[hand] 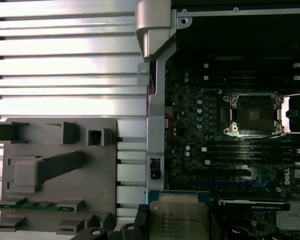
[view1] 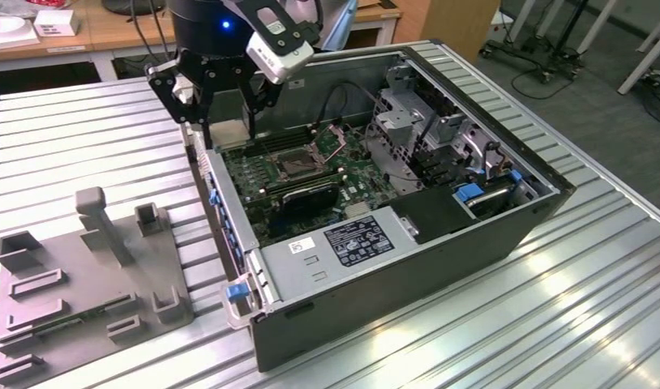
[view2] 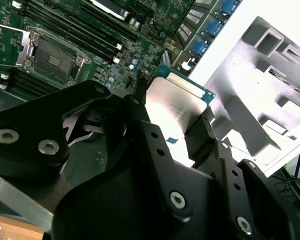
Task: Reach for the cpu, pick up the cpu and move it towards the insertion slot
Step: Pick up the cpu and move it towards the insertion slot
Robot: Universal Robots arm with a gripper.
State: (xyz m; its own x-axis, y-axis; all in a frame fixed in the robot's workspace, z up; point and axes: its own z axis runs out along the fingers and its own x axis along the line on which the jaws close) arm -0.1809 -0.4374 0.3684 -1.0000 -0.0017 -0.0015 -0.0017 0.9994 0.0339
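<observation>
Cpu (view2: pixel 176 102) sits pinched in the tool (view2: pixel 172 125), seemingly raised over the case edge, with the slot (hand: pixel 254 114) well ahead.

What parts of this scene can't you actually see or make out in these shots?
- The cpu: its near part is hidden behind the black tool in the second wrist view, and cut off by the edge in the first wrist view.
- The slot: its pins are too small to make out in the exterior view.
- The fixture: washed out by glare in the second wrist view.
</observation>
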